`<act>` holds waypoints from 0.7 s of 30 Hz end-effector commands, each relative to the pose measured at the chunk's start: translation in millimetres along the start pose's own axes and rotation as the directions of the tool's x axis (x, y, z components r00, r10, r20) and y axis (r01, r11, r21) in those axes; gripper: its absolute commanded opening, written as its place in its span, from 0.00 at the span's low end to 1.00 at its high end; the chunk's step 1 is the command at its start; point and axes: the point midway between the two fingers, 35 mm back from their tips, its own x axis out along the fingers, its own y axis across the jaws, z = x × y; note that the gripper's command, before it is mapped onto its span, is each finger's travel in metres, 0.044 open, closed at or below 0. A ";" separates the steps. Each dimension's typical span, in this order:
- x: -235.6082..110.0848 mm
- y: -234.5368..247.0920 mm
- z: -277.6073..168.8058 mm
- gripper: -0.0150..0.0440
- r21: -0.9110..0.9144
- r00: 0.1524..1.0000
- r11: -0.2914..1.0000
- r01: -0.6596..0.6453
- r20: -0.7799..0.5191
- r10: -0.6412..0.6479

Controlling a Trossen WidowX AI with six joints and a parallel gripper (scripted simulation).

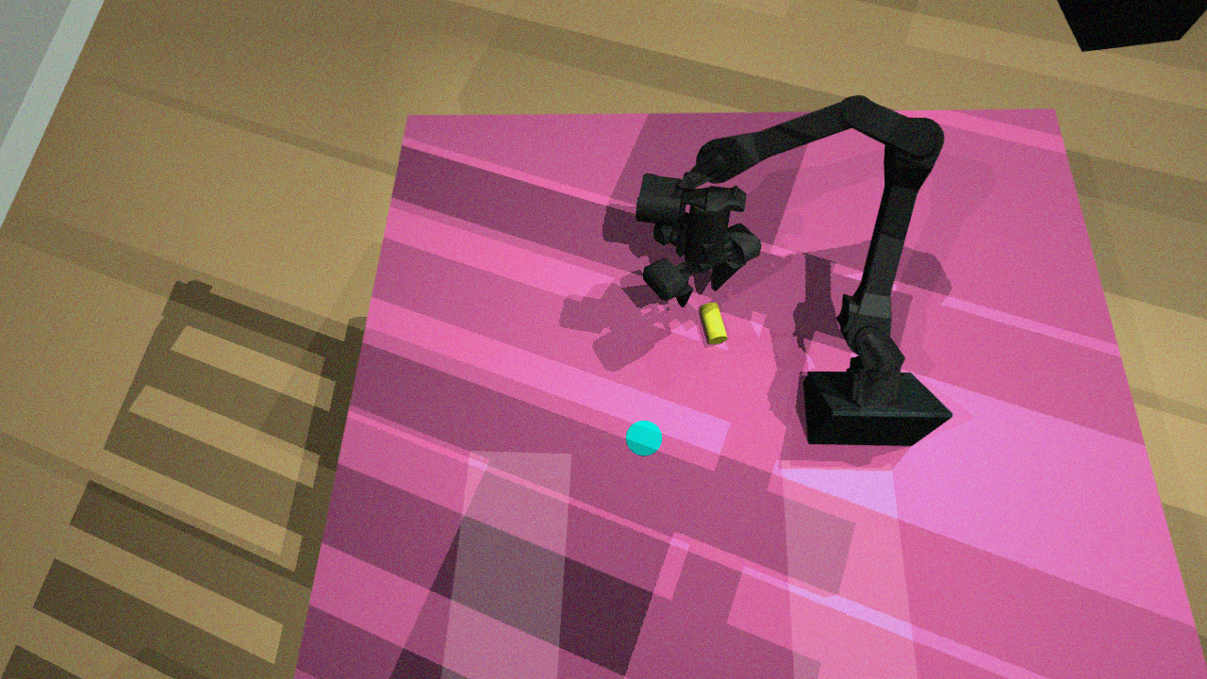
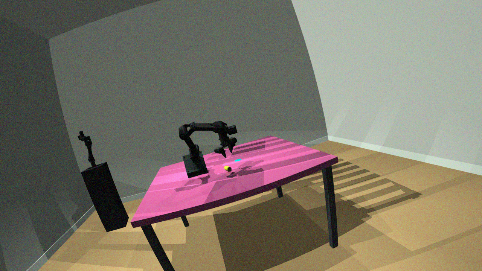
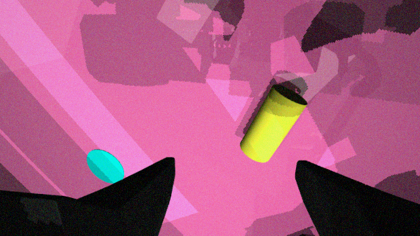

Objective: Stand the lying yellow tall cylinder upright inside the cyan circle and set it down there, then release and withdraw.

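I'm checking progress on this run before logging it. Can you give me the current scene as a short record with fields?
surface: pink table
object: yellow tall cylinder, lying on its side on the table
target: cyan circle, nothing standing on it
cylinder vs target: apart, cylinder not in the circle
gripper: open, holding nothing, pointed down above the table next to the cylinder
wrist view: cylinder lies ahead of the fingertips, not between them
arm base: on the table
task stage: approach, no grasp yet

Two dark fingertips stand apart, nothing between them; yellow cylinder (image 3: 273,124) lies ahead, cyan circle (image 3: 105,166) beside one tip
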 end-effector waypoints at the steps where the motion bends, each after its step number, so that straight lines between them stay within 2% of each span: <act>1: -19.1 -22.1 -13.1 0.78 0.377 0.965 0.921 0.098 0.190 -0.181; 13: -16.8 -21.9 -12.7 0.78 0.377 0.965 0.921 0.098 0.189 -0.180; 21: 78.7 -39.1 7.2 0.78 0.379 0.965 0.920 0.096 0.191 -0.180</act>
